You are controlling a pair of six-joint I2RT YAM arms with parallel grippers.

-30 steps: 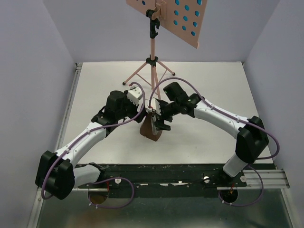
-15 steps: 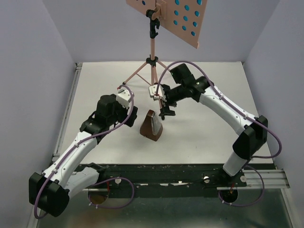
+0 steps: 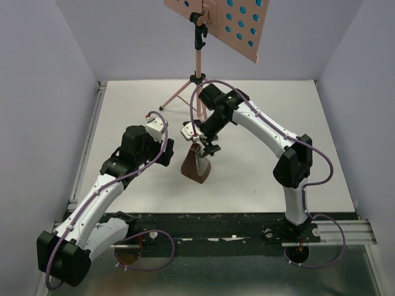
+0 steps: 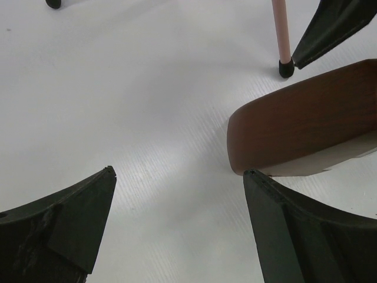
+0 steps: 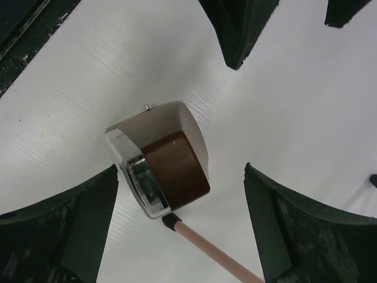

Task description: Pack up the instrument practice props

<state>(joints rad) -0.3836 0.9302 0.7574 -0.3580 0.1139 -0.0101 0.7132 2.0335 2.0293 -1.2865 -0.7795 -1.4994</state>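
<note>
The small brown pyramid metronome (image 3: 195, 165) stands upright on the white table, its clear cover facing the right side. My right gripper (image 3: 204, 145) hangs open just above its top; in the right wrist view (image 5: 181, 170) its jaws stand wide on both sides of the metronome without touching it. My left gripper (image 3: 165, 147) is open and empty to the left of the metronome (image 4: 300, 118), its right fingertip (image 4: 259, 183) close to the base. The salmon-pink music stand (image 3: 198, 61) stands behind, one leg foot (image 5: 171, 222) by the metronome. Blue sheets (image 3: 242, 26) show through the desk's holes.
The stand's legs (image 3: 179, 94) spread over the back middle of the table (image 3: 273, 190). A black rail (image 3: 216, 225) runs along the near edge and a metal strip (image 3: 92, 135) along the left edge. Plain walls close in three sides.
My left gripper has drawn back to the left, away from the metronome. My right gripper lifted off toward the stand, then came back over the metronome's top. The metronome stays in place.
</note>
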